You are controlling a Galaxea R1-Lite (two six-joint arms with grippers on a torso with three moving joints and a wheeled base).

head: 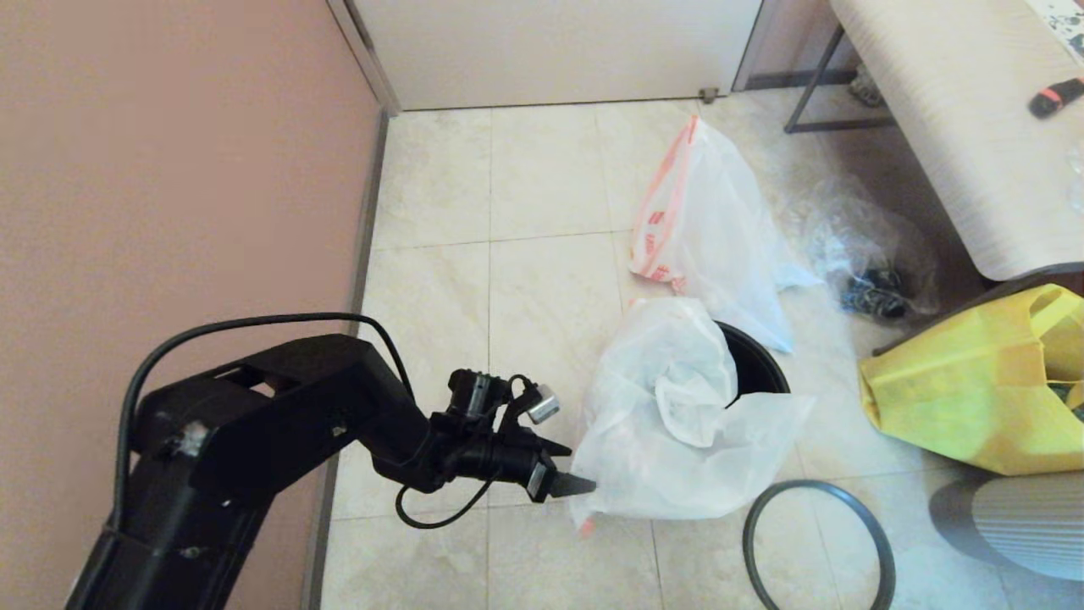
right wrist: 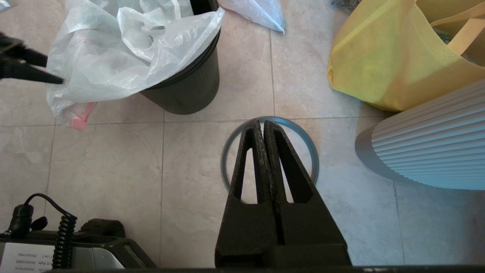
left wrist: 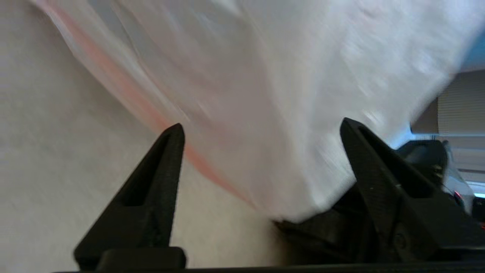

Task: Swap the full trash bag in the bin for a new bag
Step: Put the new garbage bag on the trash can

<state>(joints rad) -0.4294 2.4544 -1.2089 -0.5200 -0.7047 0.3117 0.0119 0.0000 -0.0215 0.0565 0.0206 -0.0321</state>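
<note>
The thin white new bag (head: 677, 424) (right wrist: 113, 57) is draped over the black bin (head: 758, 364) (right wrist: 185, 91) and spills down its left side to the floor. My left gripper (head: 580, 466) (left wrist: 261, 125) is open at the bag's lower left edge. The plastic (left wrist: 265, 68) with its pink band lies between the spread fingers. The full trash bag (head: 703, 220) stands on the floor behind the bin. The grey rim ring (head: 817, 485) (right wrist: 303, 131) lies flat on the tiles, and my right gripper (right wrist: 261, 122) hangs shut above it.
A yellow tote (head: 974, 390) and a white ribbed object (head: 1016, 525) stand to the right. A clear bag with dark items (head: 872, 263) lies under a bench (head: 957, 127). A pink wall (head: 169, 169) bounds the left.
</note>
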